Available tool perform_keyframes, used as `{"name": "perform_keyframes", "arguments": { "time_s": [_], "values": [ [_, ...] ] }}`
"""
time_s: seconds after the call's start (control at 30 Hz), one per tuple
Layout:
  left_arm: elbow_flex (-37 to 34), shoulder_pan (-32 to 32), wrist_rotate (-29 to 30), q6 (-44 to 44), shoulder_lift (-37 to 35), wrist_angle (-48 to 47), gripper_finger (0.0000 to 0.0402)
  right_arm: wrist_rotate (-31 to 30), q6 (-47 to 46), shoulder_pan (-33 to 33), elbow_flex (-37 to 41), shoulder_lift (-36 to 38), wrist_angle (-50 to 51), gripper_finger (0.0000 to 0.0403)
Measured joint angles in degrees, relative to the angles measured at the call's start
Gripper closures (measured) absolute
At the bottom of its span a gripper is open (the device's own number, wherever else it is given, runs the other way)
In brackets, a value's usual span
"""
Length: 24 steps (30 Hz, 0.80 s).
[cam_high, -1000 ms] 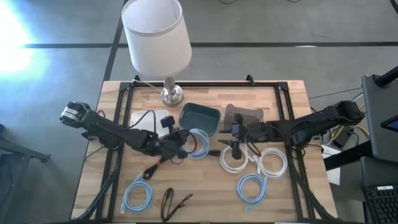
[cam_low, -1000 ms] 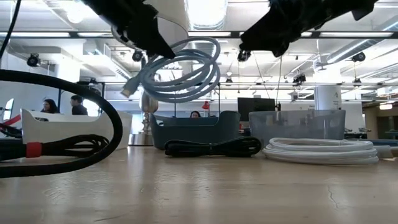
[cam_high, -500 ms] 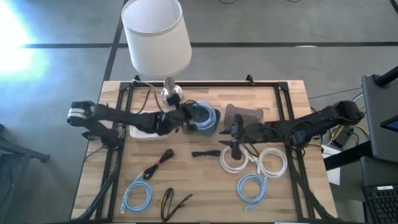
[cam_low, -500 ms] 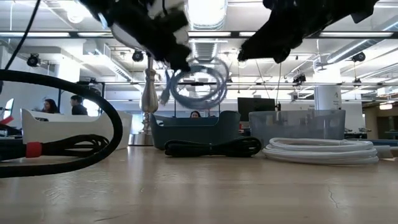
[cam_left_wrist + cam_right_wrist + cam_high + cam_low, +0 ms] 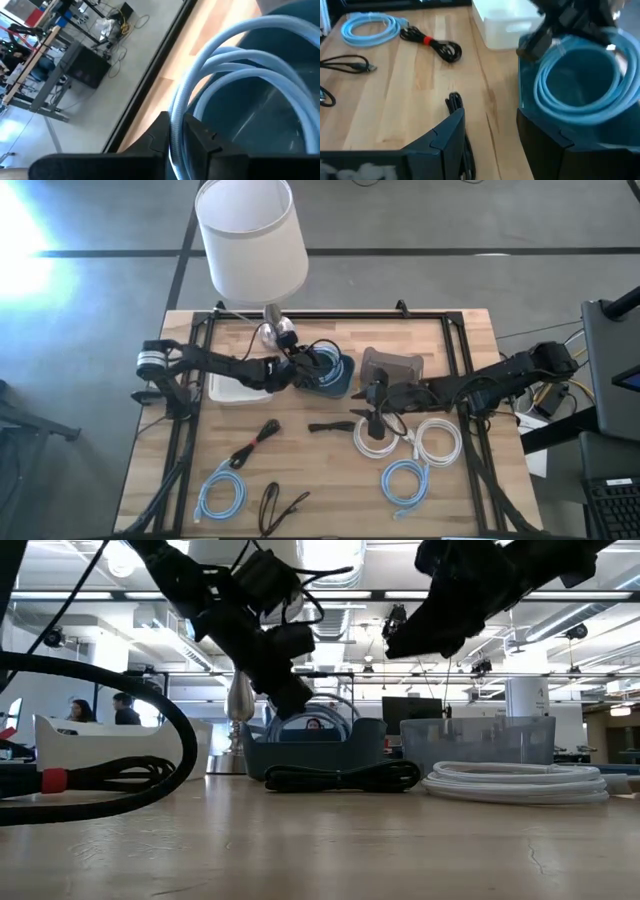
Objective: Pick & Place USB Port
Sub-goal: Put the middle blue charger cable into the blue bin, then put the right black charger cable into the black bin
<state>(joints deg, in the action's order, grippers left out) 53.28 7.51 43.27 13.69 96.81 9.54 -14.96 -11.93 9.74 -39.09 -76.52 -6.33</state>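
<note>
Lowering coiled pale-blue cable (image 5: 580,85), loops in teal bin (image 5: 585,140).

Both arms were dark, jointed; left arm (image 5: 215,365) had a silver collar at its base, black cabling looped alongside.

We read this as an open-plan office or lab: exposed ceiling ducts (image 5: 180,635) and strip lights (image 5: 330,560), seated people (image 5: 78,711) at desks, monitors (image 5: 405,712), wooden bench (image 5: 320,480) strewn with cables.
</note>
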Motion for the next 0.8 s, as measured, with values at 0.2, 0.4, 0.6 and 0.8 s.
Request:
{"name": "perform_keyframes", "arguments": {
  "time_s": [0.2,0.4,0.6,0.8],
  "values": [
    [0.0,0.0,0.1,0.4,1.2,0.0,0.0342,0.0,-1.6,0.1,0.0,-4.7,-0.2,0.0229],
    [0.0,0.0,0.1,1.7,1.1,-0.2,0.0316,0.0,-1.2,0.1,0.0,-9.7,-4.6,0.0229],
    [0.1,0.0,0.1,1.6,-0.7,-0.1,0.0285,2.5,-1.2,0.1,-1.1,-15.7,-7.4,0.0229],
    [1.7,0.0,-0.6,1.2,-1.0,-1.9,0.0258,6.6,-0.9,0.1,-5.4,-21.4,-7.2,0.0229]
  ]
}}
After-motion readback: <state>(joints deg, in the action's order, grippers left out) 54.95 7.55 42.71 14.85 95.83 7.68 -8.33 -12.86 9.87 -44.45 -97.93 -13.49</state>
